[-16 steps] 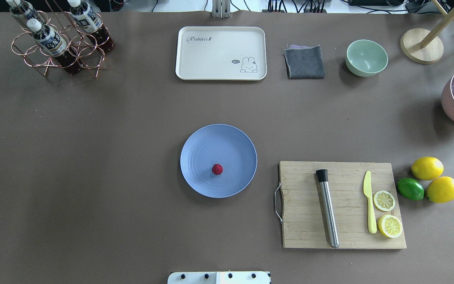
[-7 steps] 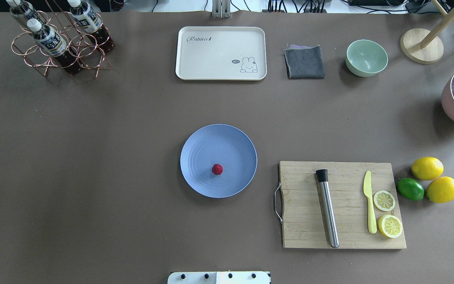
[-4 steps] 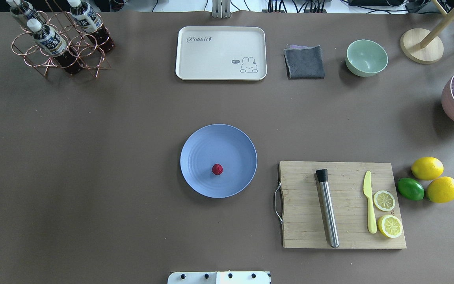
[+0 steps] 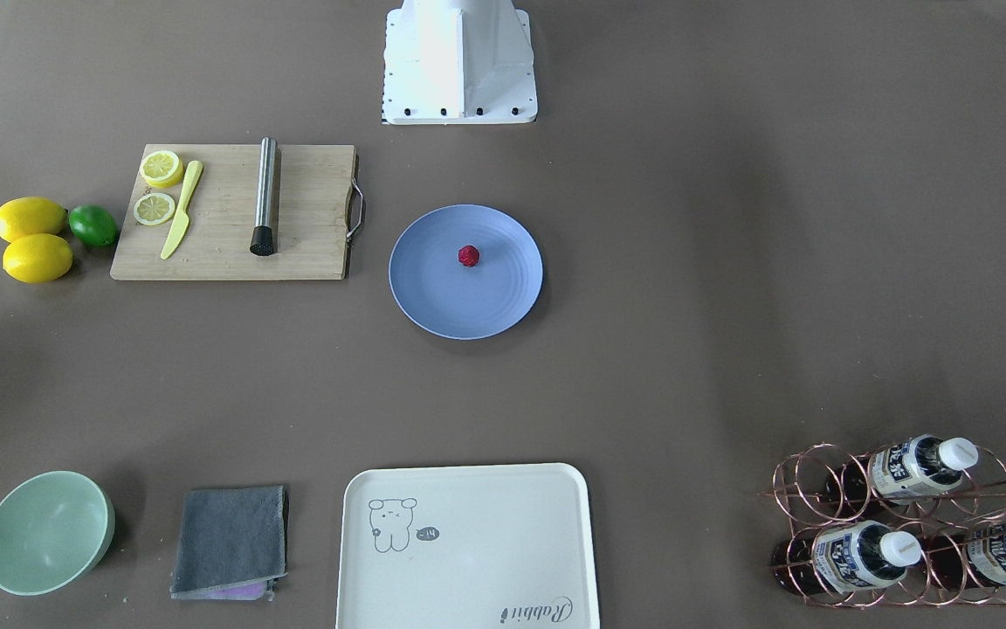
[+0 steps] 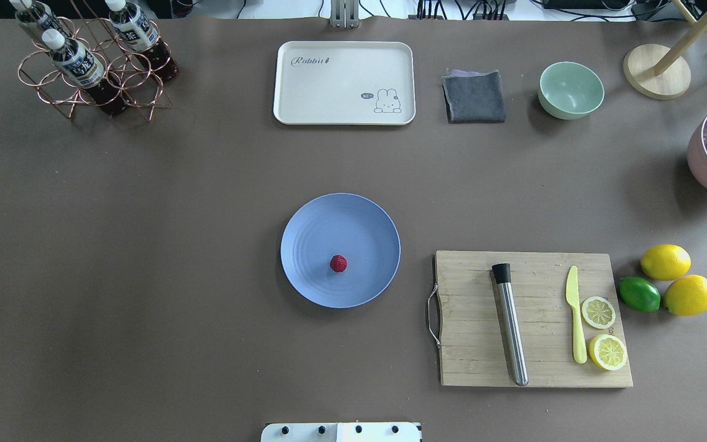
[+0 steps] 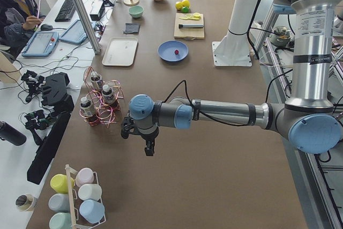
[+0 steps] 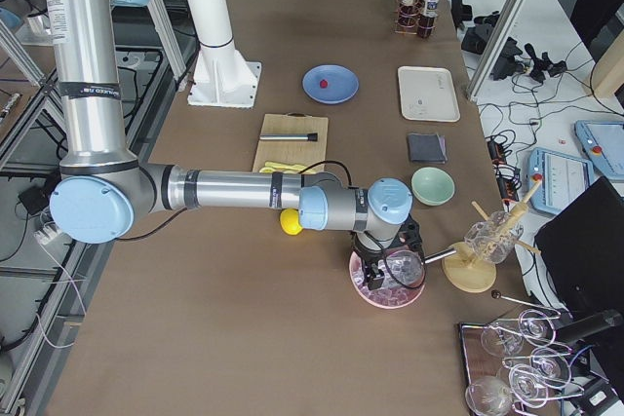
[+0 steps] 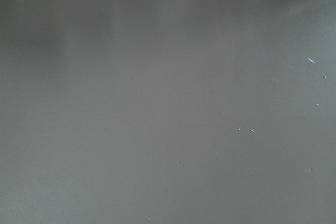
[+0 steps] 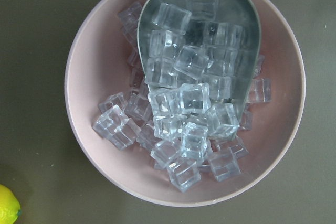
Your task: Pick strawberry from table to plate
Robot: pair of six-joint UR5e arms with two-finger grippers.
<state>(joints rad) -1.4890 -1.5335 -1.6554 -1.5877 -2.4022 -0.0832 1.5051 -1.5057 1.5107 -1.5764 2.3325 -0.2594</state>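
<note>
The small dark-red strawberry (image 5: 338,263) (image 4: 468,255) lies inside the round periwinkle-blue plate (image 5: 359,224) (image 4: 468,306), a little toward the robot's side of its centre, on the grey-brown table (image 5: 145,245). No gripper is near it. My left gripper (image 6: 149,149) hangs over bare table far out at the left end, beside the bottle rack; I cannot tell whether it is open or shut. My right gripper (image 7: 376,275) hangs over the pink ice bowl (image 7: 387,284) at the right end, state also unclear. Both wrist views show no fingers.
A wooden cutting board (image 5: 534,319) with a steel muddler (image 5: 510,325), yellow knife and lemon halves lies right of the plate, with lemons (image 5: 665,262) and a lime beyond. Cream tray (image 5: 344,83), grey cloth, mint bowl (image 5: 571,89) and copper bottle rack (image 5: 92,61) line the far edge.
</note>
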